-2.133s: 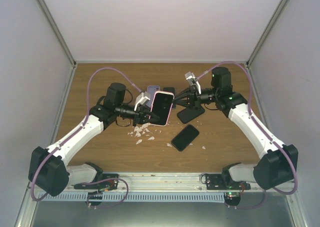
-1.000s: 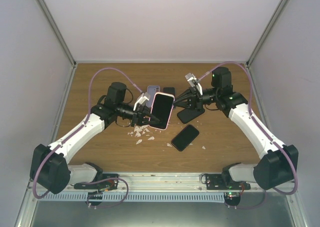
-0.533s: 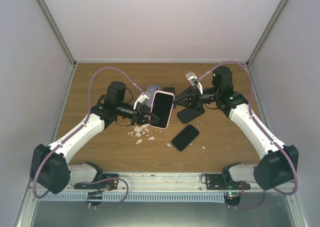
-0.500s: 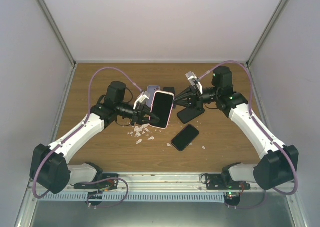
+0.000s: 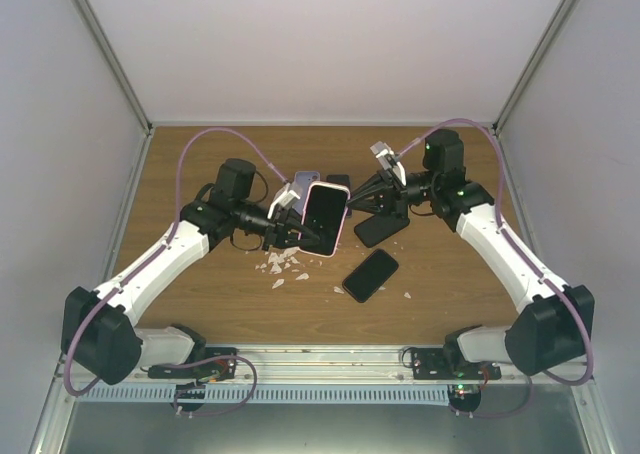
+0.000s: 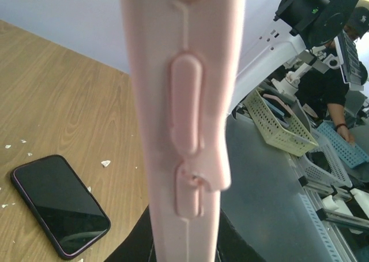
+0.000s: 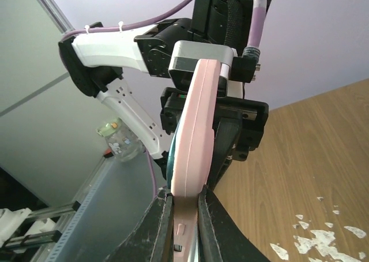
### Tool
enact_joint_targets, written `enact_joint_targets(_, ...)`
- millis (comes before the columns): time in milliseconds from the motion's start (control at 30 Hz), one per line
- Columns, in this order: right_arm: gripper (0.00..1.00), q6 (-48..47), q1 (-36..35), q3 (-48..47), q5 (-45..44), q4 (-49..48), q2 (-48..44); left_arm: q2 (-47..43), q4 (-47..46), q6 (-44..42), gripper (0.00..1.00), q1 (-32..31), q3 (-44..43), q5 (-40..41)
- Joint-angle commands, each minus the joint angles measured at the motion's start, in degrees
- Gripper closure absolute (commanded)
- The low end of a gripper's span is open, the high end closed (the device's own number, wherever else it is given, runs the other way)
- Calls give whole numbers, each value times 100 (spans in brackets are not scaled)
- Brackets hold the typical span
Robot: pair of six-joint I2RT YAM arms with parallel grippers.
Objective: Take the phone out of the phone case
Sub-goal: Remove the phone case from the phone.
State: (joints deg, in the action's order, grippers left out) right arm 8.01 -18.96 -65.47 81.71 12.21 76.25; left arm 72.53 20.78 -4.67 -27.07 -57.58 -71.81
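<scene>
Pink phone case (image 5: 325,217) has barely shifted, left gripper (image 5: 292,234) and right gripper (image 5: 352,202) both clamped on its edges.

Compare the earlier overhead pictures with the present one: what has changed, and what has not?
Hardly anything. The left arm's elbow edged slightly towards the far wall. The left gripper and right gripper stay shut on the pink-cased phone, held off the table; the black phone and white scraps lie unmoved.
</scene>
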Motion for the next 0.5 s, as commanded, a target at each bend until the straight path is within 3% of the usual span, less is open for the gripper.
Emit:
enact_joint_targets(0, 100, 144, 22, -62, -809, -314, 325, -133, -25, -1232, 100, -602, -505, -1166)
enact_joint_targets(467, 100, 548, 187, -176, -342, -649, 332, -328, 895, -2330, 100, -650, -548, -447)
